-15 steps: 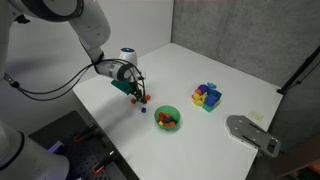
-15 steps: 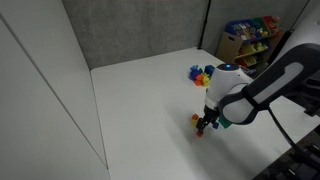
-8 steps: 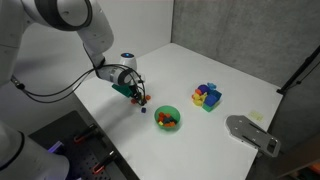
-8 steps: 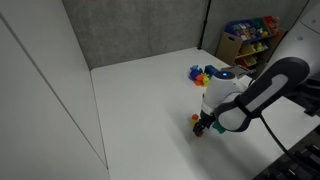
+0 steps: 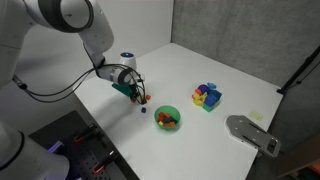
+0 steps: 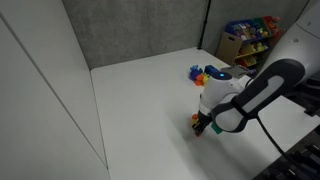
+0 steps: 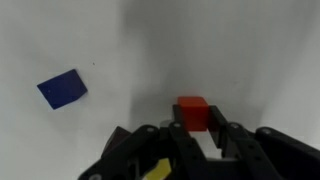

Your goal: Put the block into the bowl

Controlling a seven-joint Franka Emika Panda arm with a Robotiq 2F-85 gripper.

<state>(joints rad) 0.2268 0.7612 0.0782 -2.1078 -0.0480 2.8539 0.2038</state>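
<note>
Flanking the block (image 7: 192,111), the hand (image 7: 198,130) reaches in from the bottom edge of the wrist view. One dark finger stands just on each side of the tiny red cube. The fingers (image 7: 224,137) look to sit right against the cube's sides. Whether they press on it or merely bracket it cannot be told from these views. The block rests on the white bench (image 7: 250,50), its top face and near face both visible between the fingertips.

Off to one side in the wrist view, well apart from the hand, a small dark blue block (image 7: 62,88) lies flat on the bench. It is turned at a slight angle.

In an exterior view the hand (image 5: 139,96) is down low at the bench surface, near the edge closest to the robot's base. A speck of red shows at its tip. A tiny dark block (image 5: 143,111) lies just beyond it toward the bowl (image 5: 167,118).

The bright green bowl stands near the hand but clearly apart from it, with some reddish-orange pieces inside. Farther along the bench, well apart from both, sits the blue-yellow-red cluster of larger blocks (image 5: 207,96). A grey fixture (image 5: 252,133) juts in at the far corner.

In an exterior view the arm (image 6: 245,95) bends down over the hand (image 6: 204,125), hiding the bowl. The same cluster shows behind it, and a shelf (image 6: 250,35) of coloured items stands in the background.
</note>
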